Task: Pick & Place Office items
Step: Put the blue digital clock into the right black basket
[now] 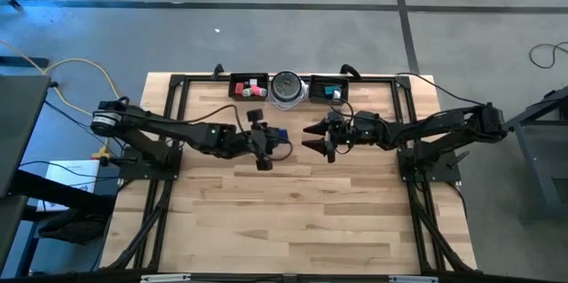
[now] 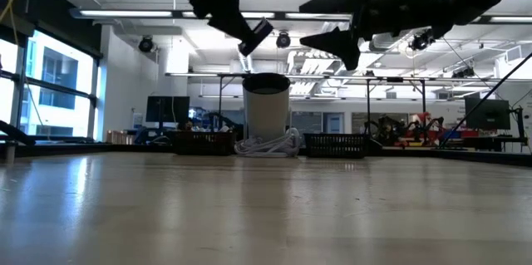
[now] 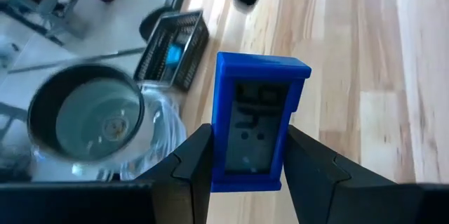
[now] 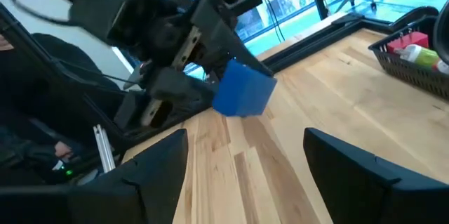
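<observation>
The blue flat piece (image 3: 254, 122) is being held between the two dark fingers (image 3: 191, 175) of the left gripper (image 1: 269, 144), which are being pressed against its sides, with the piece sticking out forward past the fingertips. In the high view the piece (image 1: 277, 135) is being carried above the bare wooden table (image 1: 293, 221), near the middle of its width and just in front of the back row of containers. In the low view it is being kept well clear of the table surface, up near the top of the picture.

The right gripper (image 1: 317, 138) is being held facing the left one, a short gap apart, with its fingers (image 4: 365, 175) spread wide and nothing between them. From the right wrist view the blue piece (image 4: 243, 90) is being seen ahead of those spread fingers, at the end of the left arm.

At the back edge of the table, the left black tray (image 1: 249, 87) is being used for red and pink blocks (image 1: 251, 90), and the right black tray (image 1: 328, 88) is being used for a teal block (image 1: 333, 92). Between the two trays a tall round open-topped bin (image 1: 287, 86) is being shown, touching or nearly touching both. In the left wrist view the same bin (image 3: 85, 115) is being seen from above as a deep open container beside the right tray (image 3: 172, 50).
</observation>
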`<state>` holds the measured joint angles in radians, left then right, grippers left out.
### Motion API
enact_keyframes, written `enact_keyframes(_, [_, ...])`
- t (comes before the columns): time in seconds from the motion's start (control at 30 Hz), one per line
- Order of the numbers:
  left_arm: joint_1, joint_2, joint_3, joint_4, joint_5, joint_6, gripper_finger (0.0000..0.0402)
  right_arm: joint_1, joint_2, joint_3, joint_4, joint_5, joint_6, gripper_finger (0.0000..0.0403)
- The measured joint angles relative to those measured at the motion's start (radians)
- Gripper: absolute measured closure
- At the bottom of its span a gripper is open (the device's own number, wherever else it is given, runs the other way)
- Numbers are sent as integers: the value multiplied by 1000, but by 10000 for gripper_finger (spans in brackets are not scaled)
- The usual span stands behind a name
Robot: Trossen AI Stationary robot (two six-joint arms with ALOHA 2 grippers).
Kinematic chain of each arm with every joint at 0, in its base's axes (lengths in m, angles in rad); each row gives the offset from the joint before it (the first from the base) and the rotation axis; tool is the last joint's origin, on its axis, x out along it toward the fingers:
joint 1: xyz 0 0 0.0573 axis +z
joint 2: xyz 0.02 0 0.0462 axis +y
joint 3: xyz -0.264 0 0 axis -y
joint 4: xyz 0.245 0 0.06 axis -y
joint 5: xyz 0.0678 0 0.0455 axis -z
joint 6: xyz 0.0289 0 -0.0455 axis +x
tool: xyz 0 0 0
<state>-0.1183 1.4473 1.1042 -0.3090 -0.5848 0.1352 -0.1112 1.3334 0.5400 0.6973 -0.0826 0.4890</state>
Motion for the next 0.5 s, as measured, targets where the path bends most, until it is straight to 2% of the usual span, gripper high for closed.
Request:
enact_keyframes(0.27, [-8,105,94,-35,-24,30,271,13,0,0,17,4,7,131])
enact_keyframes(0.5, [-7,120,153,-43,-17,61,271,14,21,0,31,5,9,131])
